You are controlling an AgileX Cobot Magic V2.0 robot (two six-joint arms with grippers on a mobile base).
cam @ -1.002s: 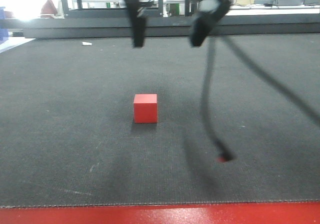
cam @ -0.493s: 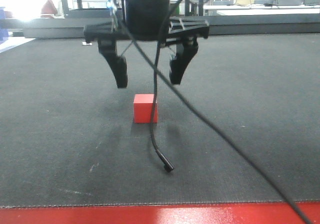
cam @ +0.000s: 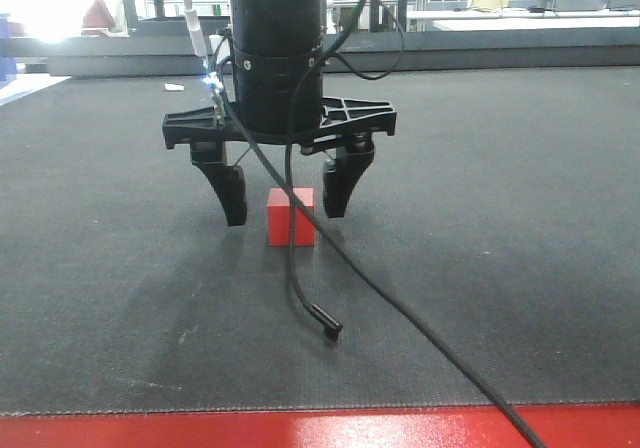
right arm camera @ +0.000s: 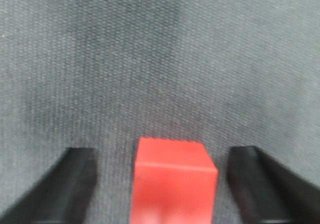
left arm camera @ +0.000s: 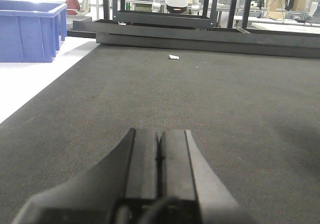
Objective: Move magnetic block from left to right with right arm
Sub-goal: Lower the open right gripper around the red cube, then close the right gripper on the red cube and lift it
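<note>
Since the frame half a second prior, the right gripper (cam: 285,211) had descended from above the small bright red matte magnetic block (cam: 277,223) to bracket it, fingertips level with its upper half. Its jaws stood wide open, one finger on each side of the block, neither touching. The block rested flat on the dark grey woven mat (cam: 500,218), slightly nearer the finger at picture right. A loose black cable (cam: 322,320) hung in front of the block. The left gripper (left arm camera: 159,154) had its jaws pressed together, holding nothing. Recommendation: lower further, centre over the block, then close squarely on opposite faces, keeping the cable out of the pinch.
</note>
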